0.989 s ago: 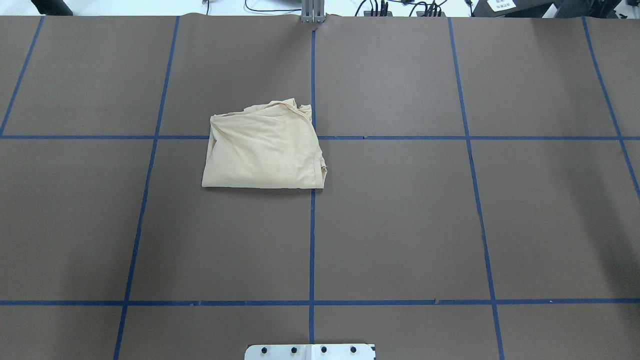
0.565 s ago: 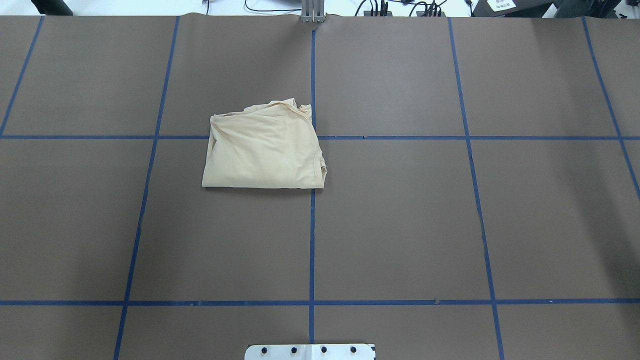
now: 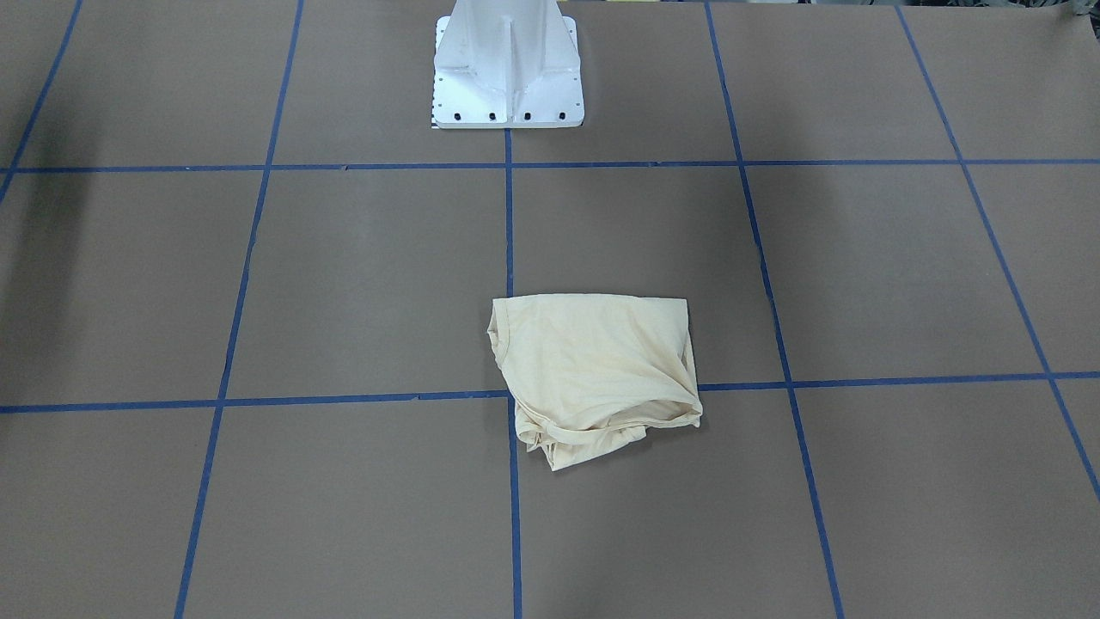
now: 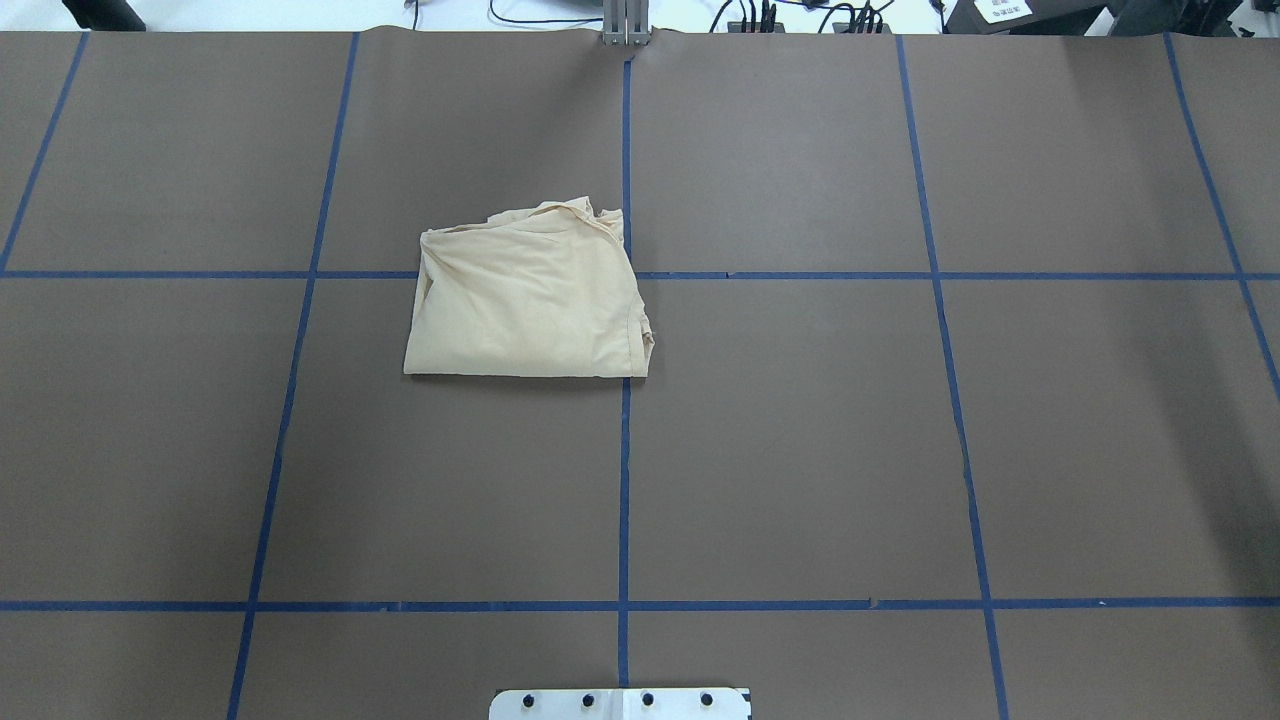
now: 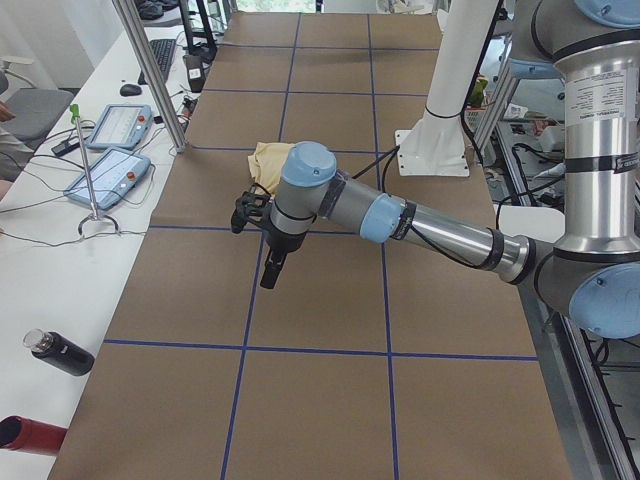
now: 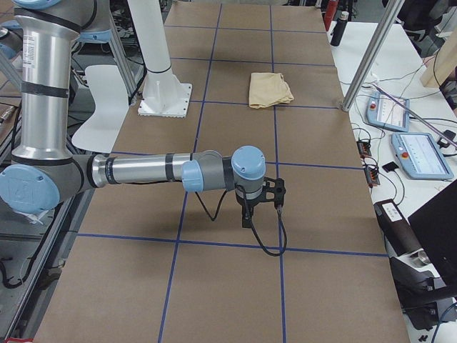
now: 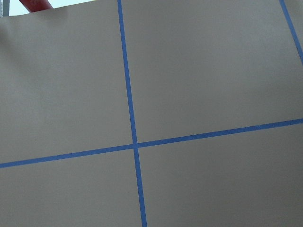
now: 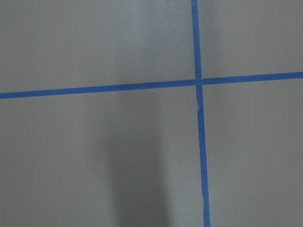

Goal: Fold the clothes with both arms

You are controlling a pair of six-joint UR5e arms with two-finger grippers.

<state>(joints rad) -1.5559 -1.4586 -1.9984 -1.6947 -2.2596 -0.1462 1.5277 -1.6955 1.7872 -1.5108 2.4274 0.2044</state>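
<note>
The cream-yellow shirt (image 4: 525,300) lies folded into a compact, rumpled rectangle on the brown table, just left of the centre tape line. It also shows in the front-facing view (image 3: 597,370), the left view (image 5: 266,160) and the right view (image 6: 269,88). Its print is hidden. No gripper touches it. My left gripper (image 5: 270,272) hangs over the table end, far from the shirt. My right gripper (image 6: 246,218) hangs over the opposite end. Both are open. Both wrist views show table and blue tape, the left one also part of a red object and a white surface beyond the table edge.
The white pedestal base (image 3: 509,69) stands at the robot's table edge. Control tablets (image 5: 118,127) and a metal post (image 5: 150,70) stand along the far side. A black bottle (image 5: 60,352) and a red one (image 5: 25,435) lie off the left end.
</note>
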